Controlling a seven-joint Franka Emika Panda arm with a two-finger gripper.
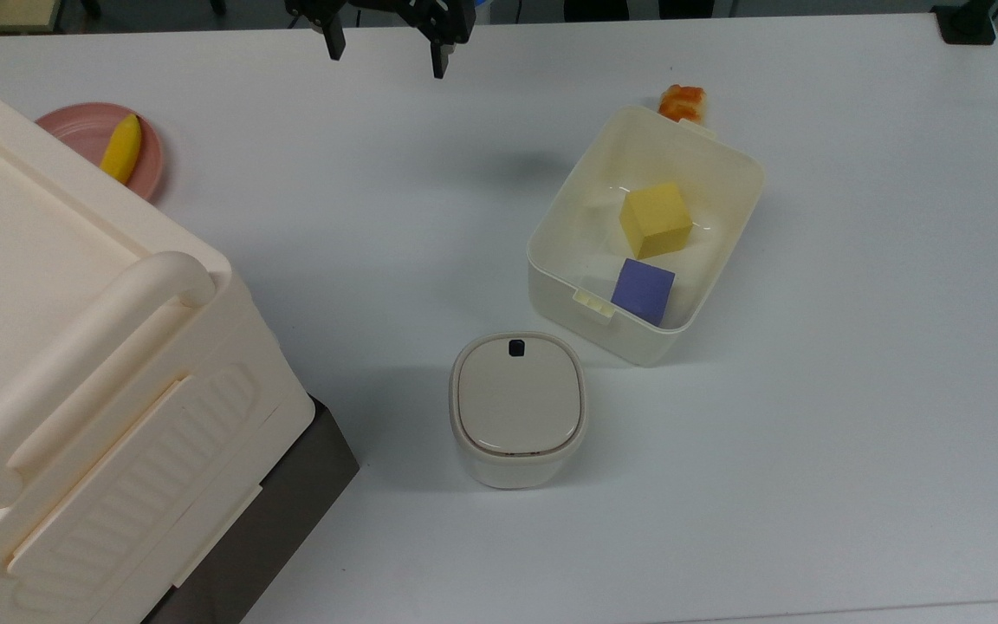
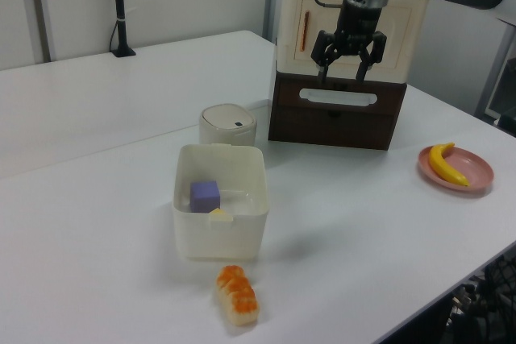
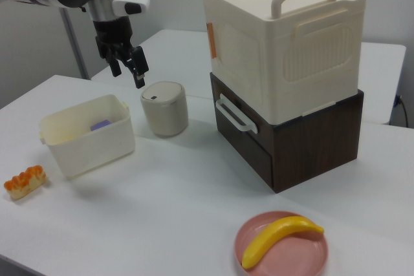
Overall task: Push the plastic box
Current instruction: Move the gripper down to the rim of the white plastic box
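The plastic box (image 1: 643,341) is an open cream tub on the white table, right of centre in the top view. A yellow cube (image 1: 655,219) and a purple cube (image 1: 643,291) lie inside it. The box also appears low in the left view (image 2: 218,239) and at the right view's left (image 3: 90,147). My gripper (image 1: 387,52) hangs open above the table at the top view's upper edge, well to the left of the box and apart from it. It holds nothing, as the left view (image 2: 341,70) and the right view (image 3: 128,74) also show.
A small lidded cream bin (image 1: 517,407) stands close to the box. A large cream case (image 1: 74,364) sits on a brown drawer unit (image 3: 304,140). A pink plate (image 1: 148,160) holds a banana (image 1: 121,148). A piece of bread (image 1: 682,100) lies just behind the box.
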